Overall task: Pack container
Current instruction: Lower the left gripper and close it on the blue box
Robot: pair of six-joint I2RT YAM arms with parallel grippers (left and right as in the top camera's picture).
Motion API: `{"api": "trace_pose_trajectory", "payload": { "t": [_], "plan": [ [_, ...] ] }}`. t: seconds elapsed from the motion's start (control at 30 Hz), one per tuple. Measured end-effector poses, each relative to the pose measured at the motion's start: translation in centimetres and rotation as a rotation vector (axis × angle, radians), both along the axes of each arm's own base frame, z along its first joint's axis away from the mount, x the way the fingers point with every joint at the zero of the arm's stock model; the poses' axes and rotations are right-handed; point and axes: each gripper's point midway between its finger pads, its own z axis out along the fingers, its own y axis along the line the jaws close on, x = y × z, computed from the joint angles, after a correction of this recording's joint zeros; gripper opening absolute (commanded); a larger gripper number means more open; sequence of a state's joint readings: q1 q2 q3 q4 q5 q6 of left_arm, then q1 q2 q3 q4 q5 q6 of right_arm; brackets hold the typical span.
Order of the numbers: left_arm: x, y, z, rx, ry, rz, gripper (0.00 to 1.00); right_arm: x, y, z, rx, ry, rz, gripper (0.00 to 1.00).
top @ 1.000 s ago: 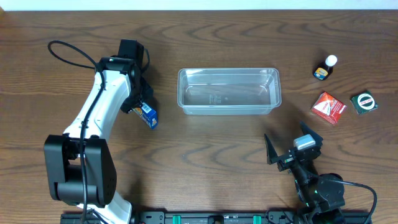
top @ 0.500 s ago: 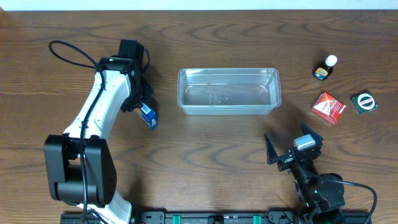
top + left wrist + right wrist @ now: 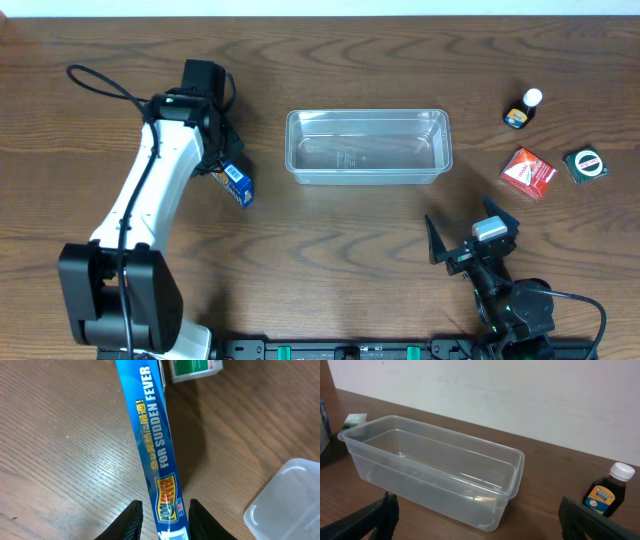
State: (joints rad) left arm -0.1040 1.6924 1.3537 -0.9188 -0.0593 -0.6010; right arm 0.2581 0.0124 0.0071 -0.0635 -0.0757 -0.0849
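The clear plastic container stands empty at the middle back of the table; it also shows in the right wrist view and its corner shows in the left wrist view. A long blue box lies left of it. My left gripper sits over this blue box, one finger on each side with small gaps, and it is partly closed. My right gripper is open and empty at the front right.
A small green and white box lies just beyond the blue box. At the right are a small dark bottle, a red box and a green round-faced item.
My left arm has risen slightly. The blue box has stayed almost in place. The right arm has not moved.
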Motion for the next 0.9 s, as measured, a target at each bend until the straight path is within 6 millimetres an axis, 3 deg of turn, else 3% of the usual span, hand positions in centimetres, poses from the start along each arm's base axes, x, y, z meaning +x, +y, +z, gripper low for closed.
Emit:
{"api": "trace_pose_trajectory", "payload": {
  "t": [0.03,0.2,0.47,0.67,0.8,0.9],
  "plan": [
    [0.0,0.0,0.1,0.000,-0.001,0.000,0.45,0.0,0.0,0.0,0.000,0.000,0.000,0.99],
    [0.0,0.0,0.1,-0.014,-0.007,0.056,0.49,0.0,0.0,0.0,0.000,0.000,0.000,0.99],
    [0.1,0.0,-0.2,-0.042,-0.016,0.175,0.49,0.0,0.0,0.0,0.000,0.000,0.000,0.99],
    [0.1,0.0,-1.8,-0.041,0.026,0.210,0.49,0.0,0.0,0.0,0.000,0.000,0.000,0.99],
    [0.0,0.0,-2.7,-0.039,0.052,0.225,0.36,0.0,0.0,0.0,0.000,0.000,0.000,0.99],
    [0.0,0.0,-2.9,-0.038,0.055,0.229,0.36,0.0,0.0,0.0,0.000,0.000,0.000,0.99]
  ]
}}
